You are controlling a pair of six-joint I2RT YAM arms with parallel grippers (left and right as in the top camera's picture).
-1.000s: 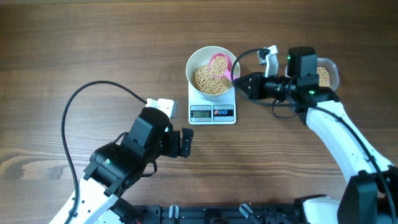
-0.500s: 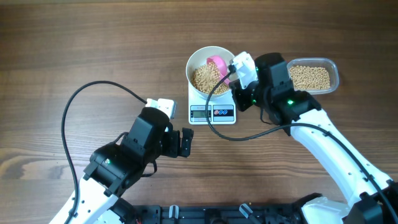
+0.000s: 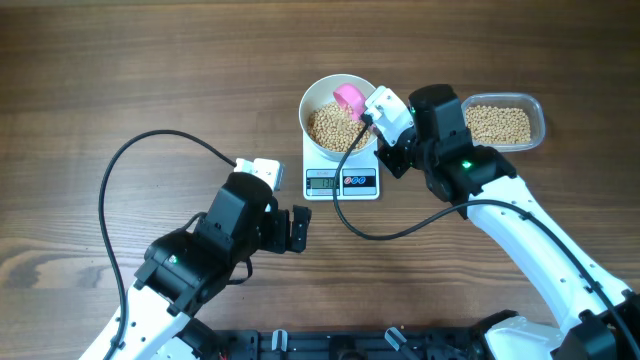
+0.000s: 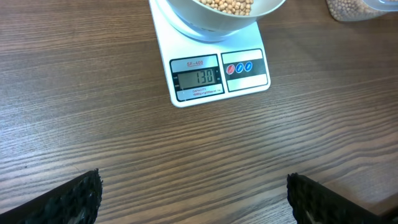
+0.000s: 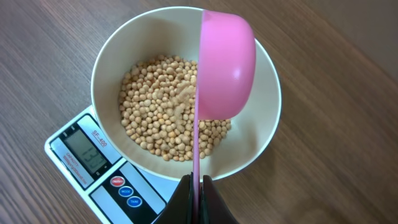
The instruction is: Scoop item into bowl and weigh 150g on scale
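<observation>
The white bowl (image 3: 340, 90) (image 5: 261, 143) stands on the white scale (image 3: 342, 180) (image 4: 214, 78) (image 5: 93, 180) and holds a heap of tan beans (image 3: 330, 128) (image 5: 158, 121) (image 4: 230, 5). My right gripper (image 3: 382, 118) (image 5: 197, 199) is shut on the thin handle of a pink scoop (image 3: 349, 97) (image 5: 227, 62). The scoop is turned on its side over the bowl, and beans blur as they fall from it. The scale's display (image 4: 198, 77) reads 130. My left gripper (image 3: 297, 230) (image 4: 194, 198) is open above bare wood, in front and to the left of the scale.
A clear plastic tub (image 3: 503, 123) (image 4: 354, 9) with more beans sits right of the scale, behind my right arm. A black cable (image 3: 150, 145) loops over the table at left, and another curls in front of the scale.
My right arm stayed at the bowl and turned its wrist with the scoop. The scoop has tipped over the bowl. The left arm has not moved.
</observation>
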